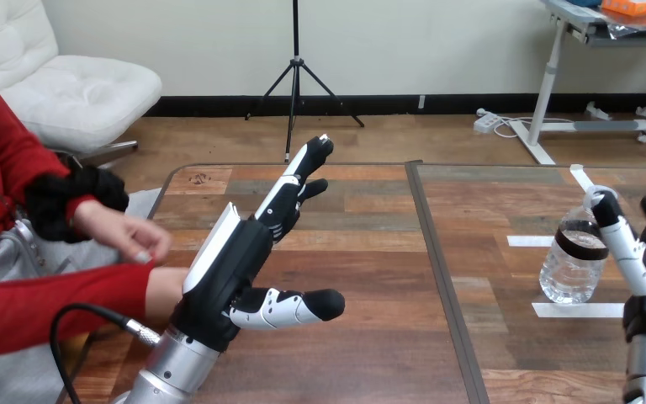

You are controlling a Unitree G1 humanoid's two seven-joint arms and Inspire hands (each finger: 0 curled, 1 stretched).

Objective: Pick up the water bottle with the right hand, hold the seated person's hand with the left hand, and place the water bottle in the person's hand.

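Note:
A clear water bottle (574, 261) with a dark label band stands upright on the right half of the wooden table (370, 252). My right hand (643, 252) is close beside it on its right, open, its thumb reaching up along the bottle's shoulder and cap; the bottle is not between thumb and fingers. My left hand (231, 269) is open at centre left, fingers straight and pointing away, thumb out to the right. The person's wrist (165, 290) in a red sleeve runs behind this hand, so that hand is hidden. The person's other hand (130, 236) hovers just left, apart from mine.
White tape strips (577, 310) lie on the table around the bottle. A dark seam (437, 261) divides the tabletop down the middle. The person sits at the table's left side, close to its left edge.

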